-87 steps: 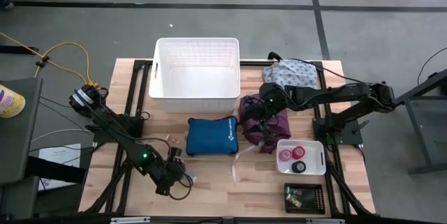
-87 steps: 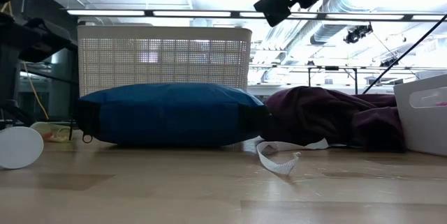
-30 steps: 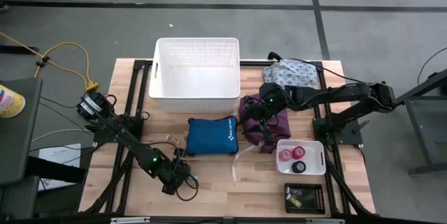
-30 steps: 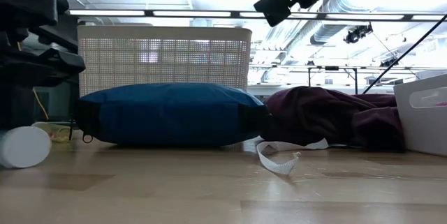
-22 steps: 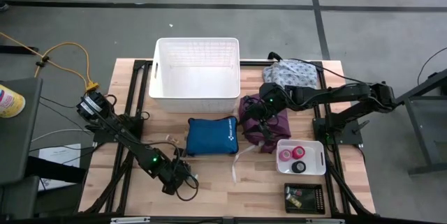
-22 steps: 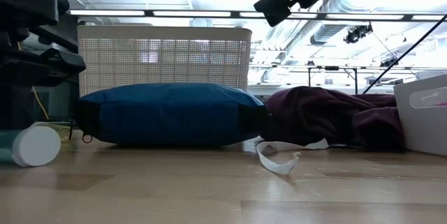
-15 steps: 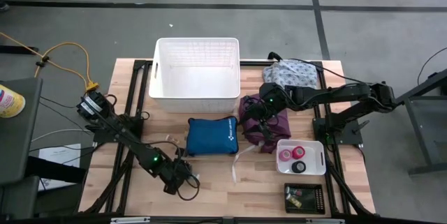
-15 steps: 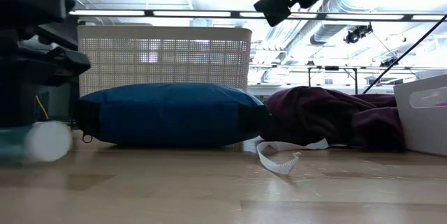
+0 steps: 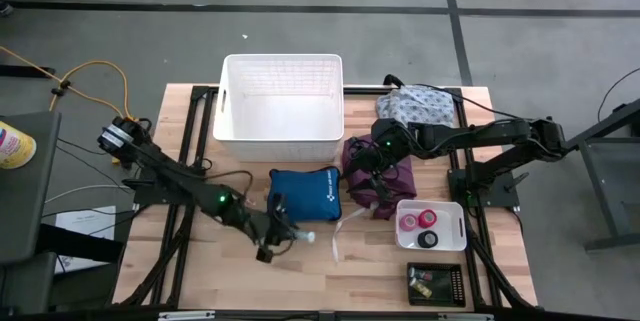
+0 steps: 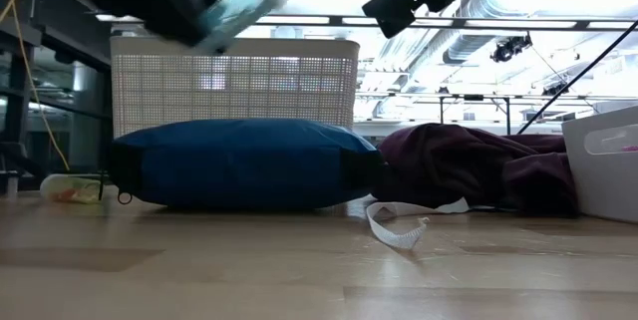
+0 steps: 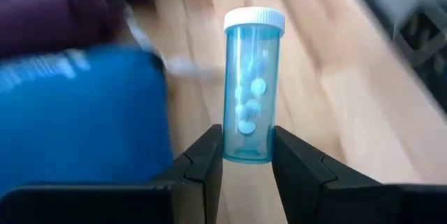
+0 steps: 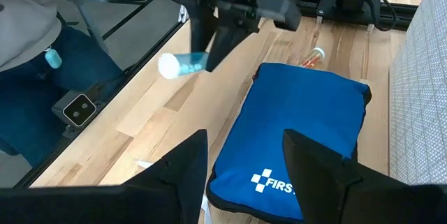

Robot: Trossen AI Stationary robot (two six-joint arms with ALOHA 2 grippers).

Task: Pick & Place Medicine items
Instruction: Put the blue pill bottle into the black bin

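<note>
a: high view. which parts are hard to read?
b: the left gripper (image 9: 283, 233) sits just in front of the blue zip pouch (image 9: 304, 194) on the wooden worktop (image 9: 365, 271); the greenish vial (image 9: 297, 234) it carries shows only as a pale sliver with a white cap. the right gripper (image 9: 368, 161) hangs over the purple cloth bundle (image 9: 375, 183), its tips lost against the dark fabric. pink, red and black bandage rolls (image 9: 419, 223) lie in a small white tray (image 9: 431, 225), a dark box (image 9: 437, 284) in front of it. the white mesh basket (image 9: 282, 106) and floral cloth bundle (image 9: 420, 107) lie at the back.

a: low view?
b: the vial (image 10: 237, 6) is cut off by the dark left arm and blurred, high above the pouch (image 10: 239, 163). a second capsule-like item (image 10: 70, 190) lies on the worktop left of the pouch. half a second ago the vial was down at worktop level; now it is raised.

a: left wrist view?
b: a translucent teal cylinder (image 11: 249, 88) with a ribbed white cap, pale round tablets inside, upright between the matte black jaws, which pinch its base. surroundings are smeared.

a: right wrist view?
b: its own jaws stand spread above the pouch (image 12: 293, 137), which bears white lettering cut off by a finger. the left gripper (image 12: 209, 55) holds the vial (image 12: 183, 63) sideways beyond. a person's sleeve (image 12: 35, 8) fills one corner.
</note>
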